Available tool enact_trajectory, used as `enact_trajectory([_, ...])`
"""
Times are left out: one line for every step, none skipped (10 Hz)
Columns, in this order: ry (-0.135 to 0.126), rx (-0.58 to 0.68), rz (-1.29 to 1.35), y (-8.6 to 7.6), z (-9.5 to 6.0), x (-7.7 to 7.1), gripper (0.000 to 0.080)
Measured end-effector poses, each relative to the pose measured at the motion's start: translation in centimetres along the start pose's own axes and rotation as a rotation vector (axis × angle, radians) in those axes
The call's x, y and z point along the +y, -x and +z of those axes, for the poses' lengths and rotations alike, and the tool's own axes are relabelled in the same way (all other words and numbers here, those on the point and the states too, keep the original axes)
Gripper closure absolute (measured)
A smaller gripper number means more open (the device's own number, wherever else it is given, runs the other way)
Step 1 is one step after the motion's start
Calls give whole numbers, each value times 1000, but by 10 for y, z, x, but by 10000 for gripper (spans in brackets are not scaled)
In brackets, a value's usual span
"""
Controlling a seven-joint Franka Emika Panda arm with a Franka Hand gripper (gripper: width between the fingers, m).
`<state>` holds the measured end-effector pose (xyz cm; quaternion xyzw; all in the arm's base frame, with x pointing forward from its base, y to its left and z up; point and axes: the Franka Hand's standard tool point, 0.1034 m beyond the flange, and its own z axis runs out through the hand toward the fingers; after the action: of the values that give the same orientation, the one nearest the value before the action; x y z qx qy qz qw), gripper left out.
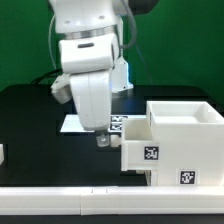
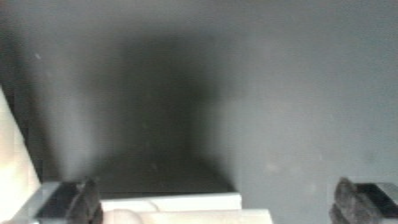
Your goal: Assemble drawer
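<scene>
The large white boxy casing (image 1: 187,138) stands at the exterior view's right, with a tag on its front. A smaller white tray (image 1: 140,150) with a tag sits at the casing's left side, partly in it. My gripper (image 1: 101,141) hangs low over the black table just left of that tray. In the wrist view my gripper (image 2: 214,205) is open, its dark fingers (image 2: 64,200) wide apart. A white part (image 2: 169,208) lies between them, close to one finger and far from the other. A second tray is not clearly visible.
The marker board (image 1: 78,123) lies flat on the table behind my gripper. A small white piece (image 1: 2,153) shows at the exterior view's left edge. A white ledge (image 1: 60,203) runs along the front. A pale strip (image 2: 11,150) edges the wrist view.
</scene>
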<state>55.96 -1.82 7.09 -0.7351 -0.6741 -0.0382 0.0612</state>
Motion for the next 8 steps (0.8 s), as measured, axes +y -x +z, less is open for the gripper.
enact_trajectory([-2, 0, 4, -11, 2, -4, 150])
enact_trajectory([-7, 1, 4, -20, 5, -8, 150])
enact_trajectory([-16, 1, 10, -27, 9, -12, 150])
enact_trajectory([-17, 2, 12, -33, 11, -15, 150])
enact_trajectory([-17, 3, 4, -38, 11, -15, 150])
enact_trajectory([-17, 3, 2, -39, 11, -15, 150])
enact_trajectory([-17, 3, 2, -38, 11, -14, 150])
enact_trajectory([-17, 3, -2, -37, 11, -14, 150])
